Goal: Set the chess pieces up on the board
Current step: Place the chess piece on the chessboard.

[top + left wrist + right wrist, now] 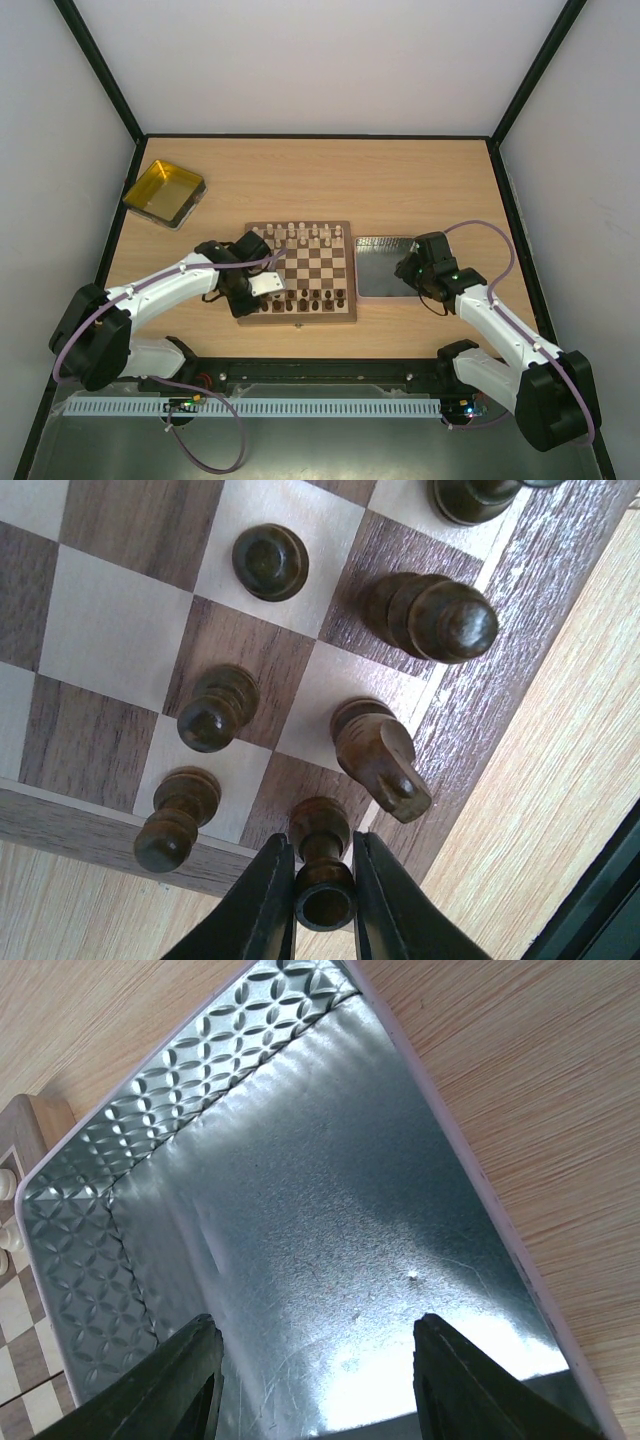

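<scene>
Left gripper (322, 847): clamped on a dark piece (322, 895) at the board's (520, 650) near-left corner square | right gripper (315, 1325): jaws apart, empty, over grey tray (330, 1210) beside board | surface: light wood table (400, 180), yellow tray (165, 193) far left | room: white walls (300, 60) | cream pieces (305, 233): far row

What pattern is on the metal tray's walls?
Overlapping circles embossed on the metal tray; right wrist view shows it best.
</scene>
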You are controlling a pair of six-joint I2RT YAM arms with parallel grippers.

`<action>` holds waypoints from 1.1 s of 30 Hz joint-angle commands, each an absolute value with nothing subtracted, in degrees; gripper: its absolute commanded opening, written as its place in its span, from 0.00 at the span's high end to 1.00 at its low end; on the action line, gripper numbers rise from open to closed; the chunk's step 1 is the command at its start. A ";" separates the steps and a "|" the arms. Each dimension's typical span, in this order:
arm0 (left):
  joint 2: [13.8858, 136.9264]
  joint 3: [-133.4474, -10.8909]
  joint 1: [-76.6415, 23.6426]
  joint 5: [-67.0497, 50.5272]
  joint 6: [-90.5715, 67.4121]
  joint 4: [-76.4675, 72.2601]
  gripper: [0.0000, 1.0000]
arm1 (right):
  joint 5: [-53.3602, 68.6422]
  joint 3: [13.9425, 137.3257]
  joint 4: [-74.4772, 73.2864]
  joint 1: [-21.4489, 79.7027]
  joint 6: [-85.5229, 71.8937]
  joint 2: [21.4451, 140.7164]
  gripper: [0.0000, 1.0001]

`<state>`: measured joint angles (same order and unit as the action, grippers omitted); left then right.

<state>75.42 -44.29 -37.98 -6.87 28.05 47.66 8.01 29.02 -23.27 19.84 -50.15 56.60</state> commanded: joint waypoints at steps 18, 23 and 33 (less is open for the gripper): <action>72.96 -46.48 -38.14 -5.23 26.54 49.54 0.72 | 6.86 27.47 -22.93 19.62 -49.92 54.69 0.48; 71.97 -47.62 -38.06 -4.02 26.61 50.54 0.72 | 6.81 28.05 -23.56 19.62 -49.76 54.58 0.48; 69.66 -49.75 -37.71 -2.82 26.96 53.94 0.71 | 6.20 29.65 -24.64 19.61 -49.40 54.90 0.48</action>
